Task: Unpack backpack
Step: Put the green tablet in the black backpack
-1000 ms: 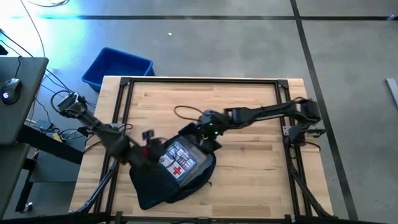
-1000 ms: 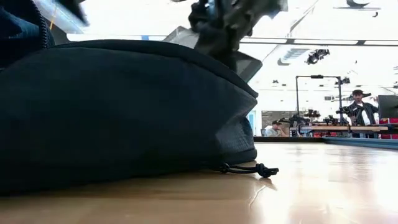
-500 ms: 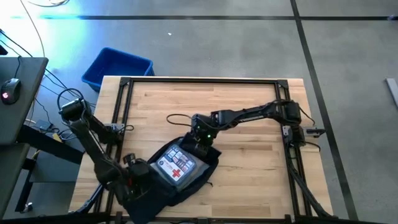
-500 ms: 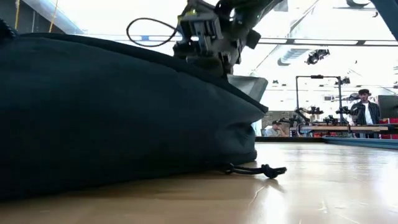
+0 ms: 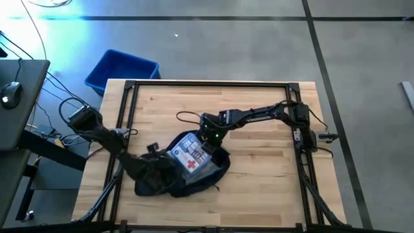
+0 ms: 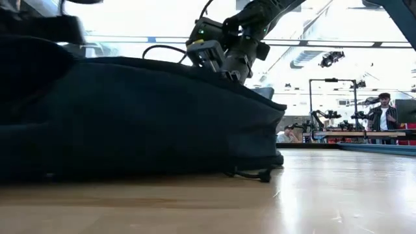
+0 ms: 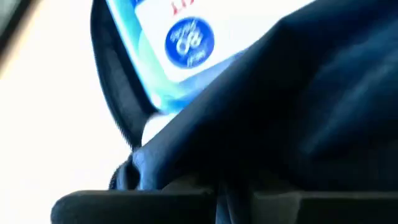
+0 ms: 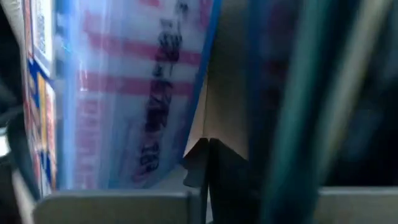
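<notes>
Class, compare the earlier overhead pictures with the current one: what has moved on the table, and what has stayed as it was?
The left gripper came down onto the backpack, which shifted with it. The right gripper stayed at the far end of the white first-aid kit showing in the opening. The blue bin on the floor has not moved.

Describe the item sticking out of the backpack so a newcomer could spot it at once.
Start at the wooden table and find the dark backpack lying near its front edge. At the bag's open top, beside the right gripper, lies a flat clear-plastic kit with white and blue printed panels. Its red cross mark sets it apart from the dark fabric around it.
</notes>
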You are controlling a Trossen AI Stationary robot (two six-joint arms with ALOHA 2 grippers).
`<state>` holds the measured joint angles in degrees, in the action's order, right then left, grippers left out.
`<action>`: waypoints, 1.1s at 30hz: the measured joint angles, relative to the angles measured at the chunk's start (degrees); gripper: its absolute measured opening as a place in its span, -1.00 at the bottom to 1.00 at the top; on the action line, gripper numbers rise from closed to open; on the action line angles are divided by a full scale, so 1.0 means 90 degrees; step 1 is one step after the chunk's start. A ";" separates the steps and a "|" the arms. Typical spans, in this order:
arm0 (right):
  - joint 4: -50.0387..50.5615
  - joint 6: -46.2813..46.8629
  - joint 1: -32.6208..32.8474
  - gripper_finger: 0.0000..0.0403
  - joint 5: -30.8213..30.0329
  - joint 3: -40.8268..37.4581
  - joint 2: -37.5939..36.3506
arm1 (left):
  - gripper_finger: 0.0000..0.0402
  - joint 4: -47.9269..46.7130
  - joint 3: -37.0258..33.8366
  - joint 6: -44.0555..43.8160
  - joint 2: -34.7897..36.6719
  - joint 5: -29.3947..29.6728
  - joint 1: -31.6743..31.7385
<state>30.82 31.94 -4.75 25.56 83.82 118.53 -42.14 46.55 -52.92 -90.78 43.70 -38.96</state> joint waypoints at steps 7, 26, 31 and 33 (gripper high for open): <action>0.0024 -0.0425 0.0028 -0.58 -0.0292 0.0002 -0.0008 | -1.00 -0.0051 0.0019 0.0714 0.0007 0.0279 0.0541; 0.1378 -0.0716 0.0164 0.15 -0.1522 0.0106 -0.0817 | -1.00 -0.1695 0.0714 0.0571 0.0058 0.0252 -0.0237; 0.1990 -0.0698 0.0238 0.05 -0.2328 0.0106 -0.1101 | -1.00 -0.1701 0.0714 0.0558 0.0058 0.0299 -0.0241; 0.2220 -0.0695 0.0254 0.01 -0.2500 0.0106 -0.1194 | -1.00 -0.1692 0.0714 0.0551 0.0058 0.0320 -0.0241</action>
<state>50.80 25.68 -2.46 3.06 84.77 107.78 -57.37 52.97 -47.96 -90.26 46.58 -41.12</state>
